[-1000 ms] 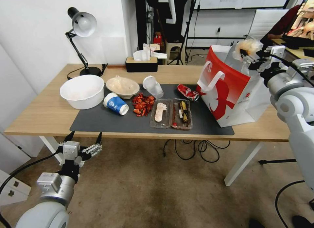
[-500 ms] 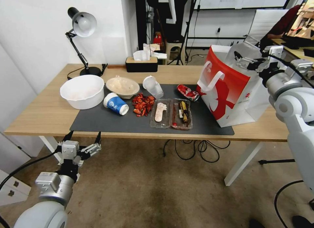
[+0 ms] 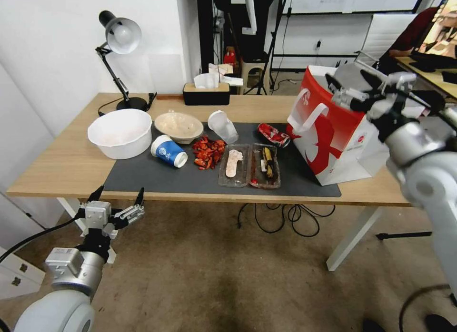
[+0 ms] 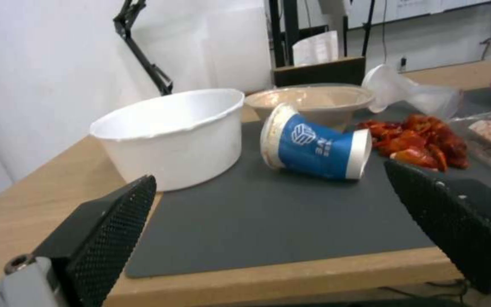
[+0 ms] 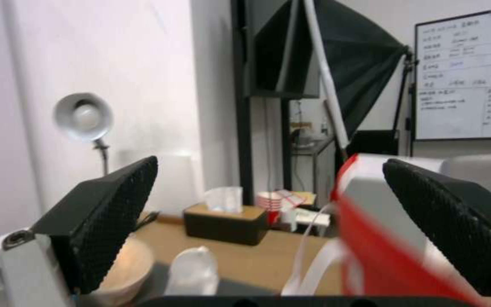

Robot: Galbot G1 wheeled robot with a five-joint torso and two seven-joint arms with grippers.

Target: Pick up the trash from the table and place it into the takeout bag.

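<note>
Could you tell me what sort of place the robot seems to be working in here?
Most likely an office or lab space set up for filming, not a home kitchen. A whiteboard covered in writing hangs on the back wall, a dark studio softbox stands behind the table, and loose cables trail underneath it.

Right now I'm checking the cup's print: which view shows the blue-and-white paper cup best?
The left wrist view: the blue-and-white paper cup lies on its side, close and unblocked, logo readable. The head view shows it smaller, beside the beige bowl. I can't find it in the right wrist view.
</note>
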